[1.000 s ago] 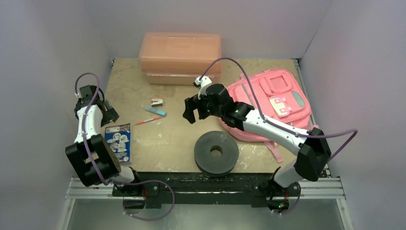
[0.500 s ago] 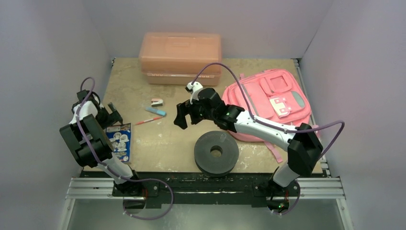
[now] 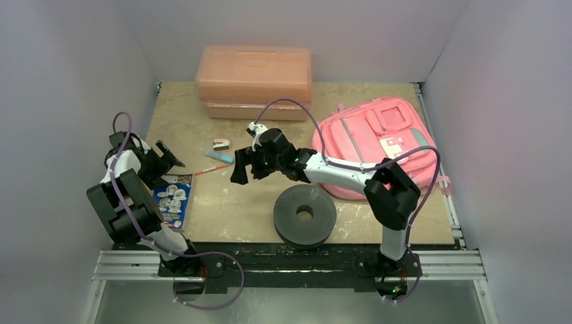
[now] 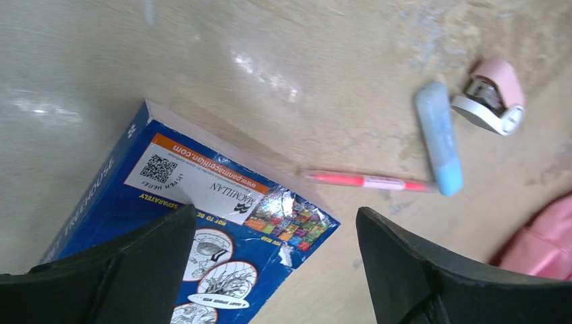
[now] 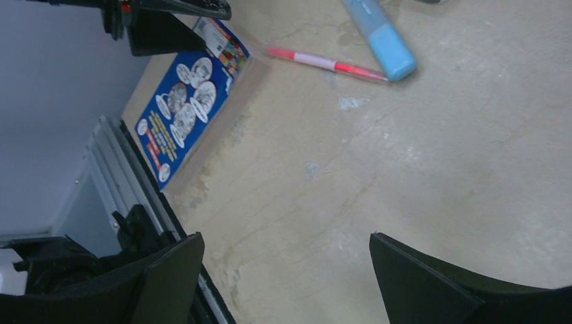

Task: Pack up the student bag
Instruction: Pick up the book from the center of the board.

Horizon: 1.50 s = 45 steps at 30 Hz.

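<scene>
Black disc (image 3: 322, 221): lies flat at the near edge, below and just to the right of the right fingers; no part in the packing is evident.
Book (image 4: 222, 196): blue cover up; its far corner sits under the gap of the left fingers.
Left gripper (image 4: 273, 226): fingers spread wide, nothing between them, poised above the book's far end.
Right gripper (image 5: 287, 239): fingers likewise released and empty, hanging over bare board; the pen and highlighter lie just beyond its tips.
Pen (image 4: 367, 181): thin, red, beyond the left fingers and to their right, its tip by the highlighter.
Highlighter (image 4: 438, 138): pale blue, capped, lying flat.
Small pink-and-white item (image 4: 491, 94): farthest of the stationery; it is a mini stapler.
Student bag (image 3: 378, 135): flat, front up, well apart to the right of both grippers; no opening shows.
Salmon box (image 3: 254, 74): shut, against the back wall.
Step in hand: judged as the reach for a first item, with nothing packed.
Next move: probably a descent and closure on the book or the pen; the bag probably needs opening first.
Surface (image 3: 229, 209): worn tan board, scuffed.
Room (image 3: 67, 67): plain pale walls on three sides.
</scene>
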Motion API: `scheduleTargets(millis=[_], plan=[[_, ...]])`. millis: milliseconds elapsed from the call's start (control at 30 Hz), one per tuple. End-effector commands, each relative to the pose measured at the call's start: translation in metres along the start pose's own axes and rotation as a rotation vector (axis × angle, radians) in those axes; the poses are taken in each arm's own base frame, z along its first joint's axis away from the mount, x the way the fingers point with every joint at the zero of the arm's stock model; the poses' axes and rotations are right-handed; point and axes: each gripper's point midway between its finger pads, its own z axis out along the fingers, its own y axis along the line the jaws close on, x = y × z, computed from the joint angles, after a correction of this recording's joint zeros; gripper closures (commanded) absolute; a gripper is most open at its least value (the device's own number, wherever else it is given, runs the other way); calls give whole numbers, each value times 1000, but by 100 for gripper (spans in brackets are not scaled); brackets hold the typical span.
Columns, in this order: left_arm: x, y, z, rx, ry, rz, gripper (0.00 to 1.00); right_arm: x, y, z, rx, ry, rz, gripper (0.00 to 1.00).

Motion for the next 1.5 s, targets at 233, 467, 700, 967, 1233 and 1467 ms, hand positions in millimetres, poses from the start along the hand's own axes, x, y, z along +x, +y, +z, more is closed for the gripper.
scheduleTargets(millis=[233, 467, 700, 967, 1233, 1467], plan=[[-1, -12, -45, -31, -137, -14, 4, -6, 64, 42, -239, -3, 159, 9], [-34, 20, -25, -132, -100, -177, 0, -2, 79, 35, -292, -7, 109, 5], [-31, 36, 5, -60, 38, -345, 10, 0, 78, 29, -292, -21, 97, 3], [29, 7, -6, 11, 113, -451, 17, 6, 77, 44, -298, 9, 143, 3], [100, -46, -3, 133, 214, -359, 19, 32, 55, 58, -225, 75, 177, 8], [106, -68, -17, 163, 159, -146, 17, 62, 4, 58, -24, 180, -45, 6]])
